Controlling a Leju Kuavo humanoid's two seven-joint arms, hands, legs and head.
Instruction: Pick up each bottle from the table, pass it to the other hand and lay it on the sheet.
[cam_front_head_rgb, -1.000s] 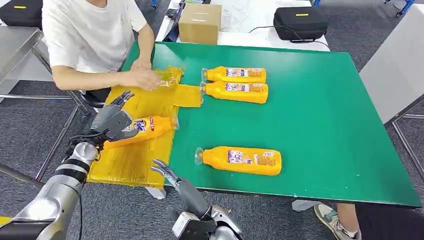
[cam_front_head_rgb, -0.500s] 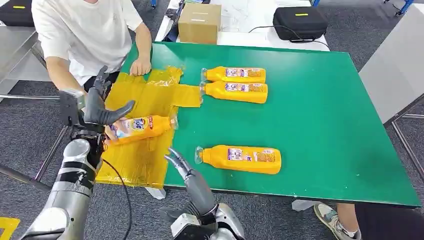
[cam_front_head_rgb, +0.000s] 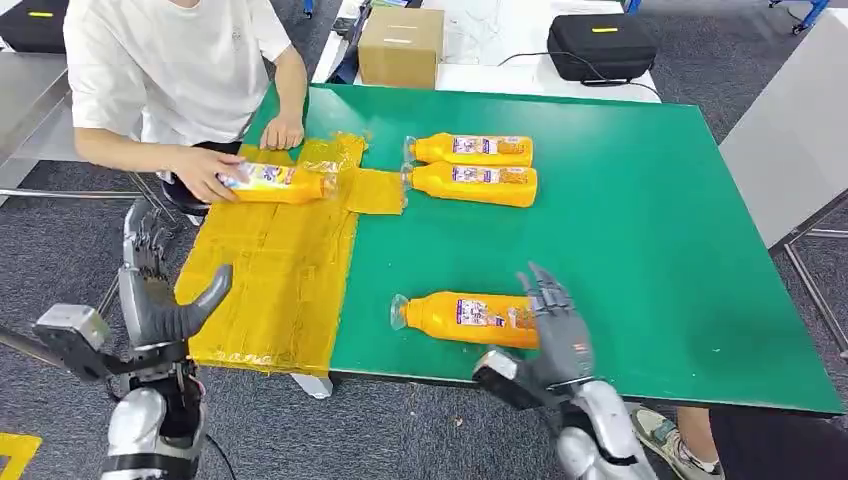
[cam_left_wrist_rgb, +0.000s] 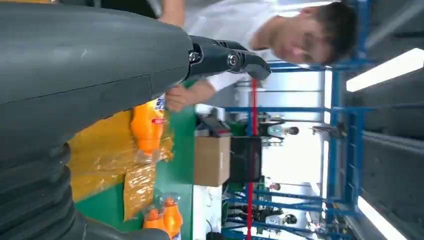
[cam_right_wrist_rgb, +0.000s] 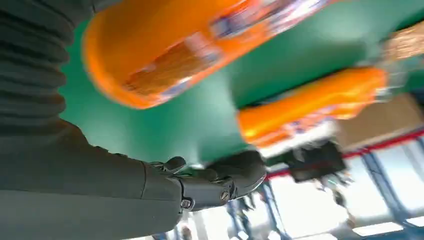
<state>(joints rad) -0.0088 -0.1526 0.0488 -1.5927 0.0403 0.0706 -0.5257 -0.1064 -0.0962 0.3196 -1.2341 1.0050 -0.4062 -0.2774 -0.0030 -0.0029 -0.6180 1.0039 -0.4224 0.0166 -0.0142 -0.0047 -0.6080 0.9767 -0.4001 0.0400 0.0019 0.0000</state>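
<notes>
Orange plastic bottle (cam_front_head_rgb: 480, 319) lies on its side near the green table's (cam_front_head_rgb: 650, 230) front edge, right hand (cam_front_head_rgb: 556, 335) spread wide just beside its base. Left hand (cam_front_head_rgb: 160, 300) hangs empty, fingers apart, off the yellow sheet's (cam_front_head_rgb: 270, 270) corner. A person's hand (cam_front_head_rgb: 205, 172) grips another orange bottle (cam_front_head_rgb: 280, 184) on the sheet.

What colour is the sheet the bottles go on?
Yellow, a crinkled glossy sheet on the green table. Clearest in the head view.

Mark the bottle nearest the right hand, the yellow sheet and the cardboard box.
nearest bottle (cam_front_head_rgb: 470, 318), head view, on its orange body by the label
yellow sheet (cam_front_head_rgb: 275, 290), head view, bare middle
cardboard box (cam_front_head_rgb: 400, 47), head view, front face
</notes>
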